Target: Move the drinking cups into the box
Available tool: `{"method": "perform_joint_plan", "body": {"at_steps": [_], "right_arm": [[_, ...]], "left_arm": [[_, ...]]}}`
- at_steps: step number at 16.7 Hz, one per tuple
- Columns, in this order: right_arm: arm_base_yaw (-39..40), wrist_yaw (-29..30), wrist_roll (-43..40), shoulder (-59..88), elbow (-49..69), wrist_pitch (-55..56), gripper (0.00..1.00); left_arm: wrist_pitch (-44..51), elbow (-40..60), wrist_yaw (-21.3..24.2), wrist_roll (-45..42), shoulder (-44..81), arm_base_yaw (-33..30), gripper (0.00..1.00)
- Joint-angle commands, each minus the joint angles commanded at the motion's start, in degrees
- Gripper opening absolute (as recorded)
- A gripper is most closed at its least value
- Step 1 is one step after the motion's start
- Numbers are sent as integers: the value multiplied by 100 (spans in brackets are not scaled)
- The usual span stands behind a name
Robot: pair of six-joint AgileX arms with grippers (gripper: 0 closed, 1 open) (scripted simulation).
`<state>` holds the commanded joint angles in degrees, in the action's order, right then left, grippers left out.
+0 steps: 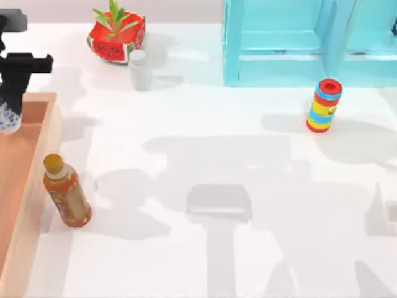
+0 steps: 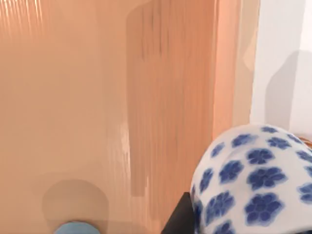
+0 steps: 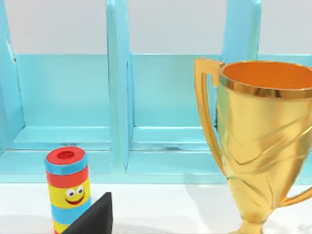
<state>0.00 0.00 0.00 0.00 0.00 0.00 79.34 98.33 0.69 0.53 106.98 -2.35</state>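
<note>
Nearest on the left side of the table, an orange-capped drink bottle (image 1: 67,192) stands just outside the right wall of the box (image 1: 48,133), close enough to matter if anything swings out over that edge. Farther back, the left gripper (image 1: 11,93) hangs over the box's far end with the floral cup (image 1: 8,115) in its jaws, which are closed around the cup's body. In the left wrist view that cup (image 2: 256,178) sits above the box floor (image 2: 73,97), close inside the right wall, and the rim of the blue cup (image 2: 75,228) shows on the floor beneath.

So I judge 1 of the 2 cups to be in place already, and the 2nd over the box, waiting only to be lowered and let go. The floor beside the blue cup looks bare, leaving room to set it down.

Farther still, a white bottle (image 1: 140,69) and a watermelon planter (image 1: 116,34) stand well clear. On the right, the striped cylinder (image 1: 324,105) stands before the turquoise shelf (image 1: 298,43). The right wrist view faces that shelf, with a gold trophy (image 3: 261,141) close by; of the right gripper's jaws I cannot tell.
</note>
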Motion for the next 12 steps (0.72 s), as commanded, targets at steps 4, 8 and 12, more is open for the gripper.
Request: {"method": "perform_joint_plan", "body": {"at_steps": [4,8,12], "right_arm": [[0,0,0,0,0,0,100],[0,0,0,0,0,0,100],[0,0,0,0,0,0,100]], "left_arm": [[143,-206,1,-1155,-255,1190,0],[240,-350,-46,-1741,-358,1787,0],[244,-357,-49,-1763,-361,1810,0]]}}
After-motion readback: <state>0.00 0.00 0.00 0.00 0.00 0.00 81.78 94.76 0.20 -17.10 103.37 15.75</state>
